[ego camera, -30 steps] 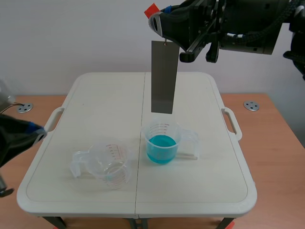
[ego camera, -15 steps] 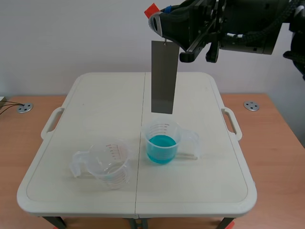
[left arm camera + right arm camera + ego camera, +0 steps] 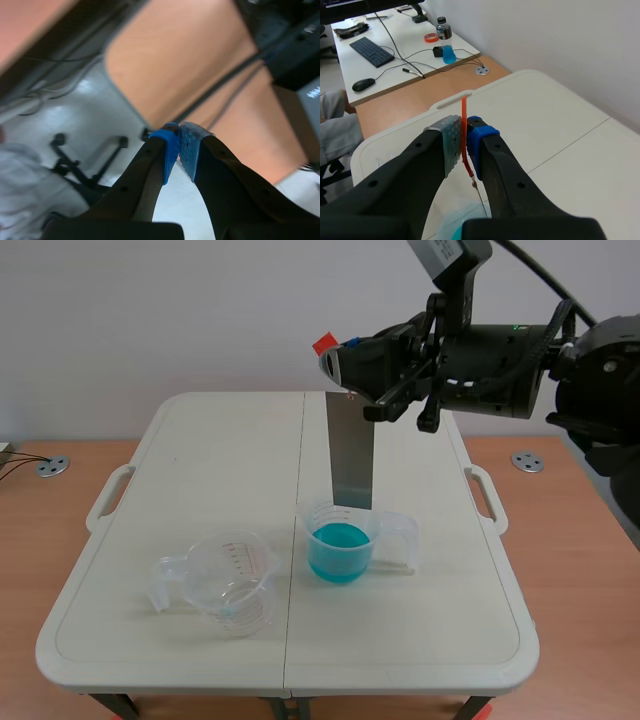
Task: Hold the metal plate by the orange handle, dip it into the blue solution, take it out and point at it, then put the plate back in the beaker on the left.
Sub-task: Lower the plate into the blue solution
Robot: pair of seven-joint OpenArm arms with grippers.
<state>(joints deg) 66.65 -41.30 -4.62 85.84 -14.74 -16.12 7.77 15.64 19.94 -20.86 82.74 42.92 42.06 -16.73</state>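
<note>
the metal plate [image 3: 351, 452] hangs upright from the orange handle [image 3: 464, 131], which the right pincer [image 3: 463, 145] grasps, with the plate's lower edge at the mouth of the beaker of blue solution [image 3: 340, 545]. the dipping step appears to be in hand: the next move calls for a straight descent, keeping the plate clear of the rim, until its lower end is wetted. the left pincer [image 3: 180, 150] is clenched on nothing, off the surface [image 3: 200, 460]; the empty beaker [image 3: 230, 585] stands to the left and slightly nearer.
</note>
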